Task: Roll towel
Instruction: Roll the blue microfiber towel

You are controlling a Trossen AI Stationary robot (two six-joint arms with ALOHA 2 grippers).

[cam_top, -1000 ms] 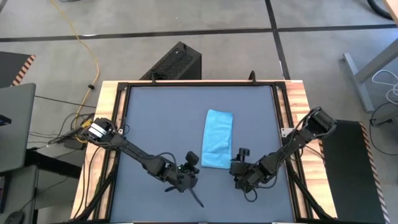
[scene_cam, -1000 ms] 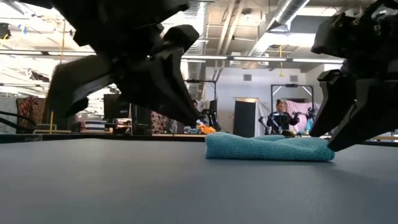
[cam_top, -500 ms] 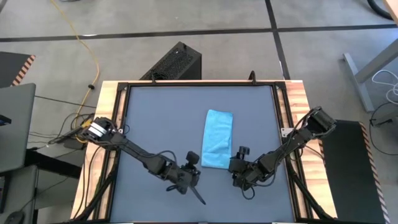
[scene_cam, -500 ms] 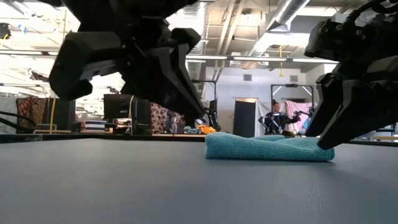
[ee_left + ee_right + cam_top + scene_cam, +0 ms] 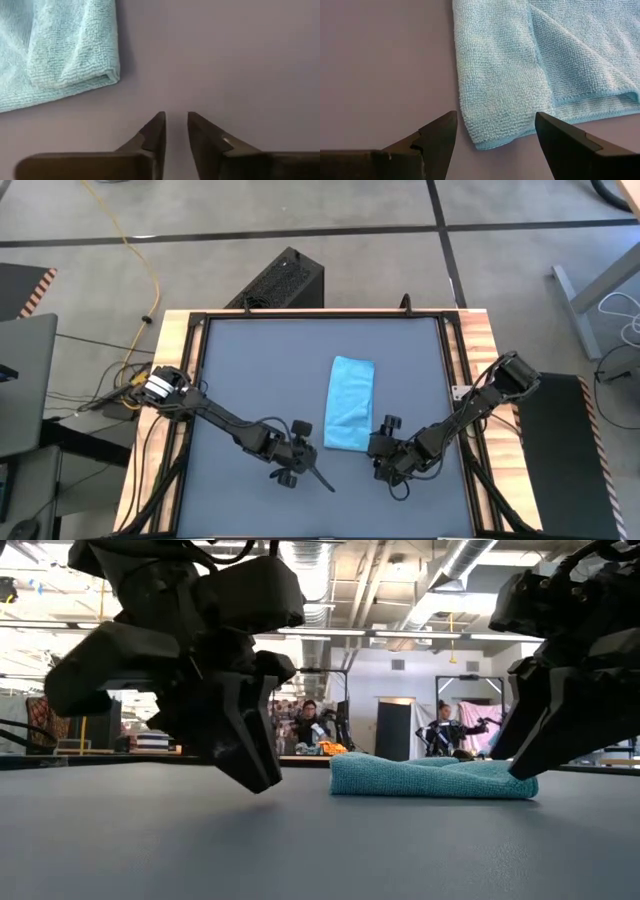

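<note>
The towel [image 5: 351,403] lies folded flat, unrolled, right of the table's [image 5: 250,370] centre. Right gripper [image 5: 384,430], jaws spread, faces its near end; left gripper [image 5: 303,452], jaws slightly parted, waits beside.

Even overhead light, soft shadows; low view backlit, arms silhouetted; wrist views sharp.

Towel [image 5: 60,50] partly beyond frame edge
</note>
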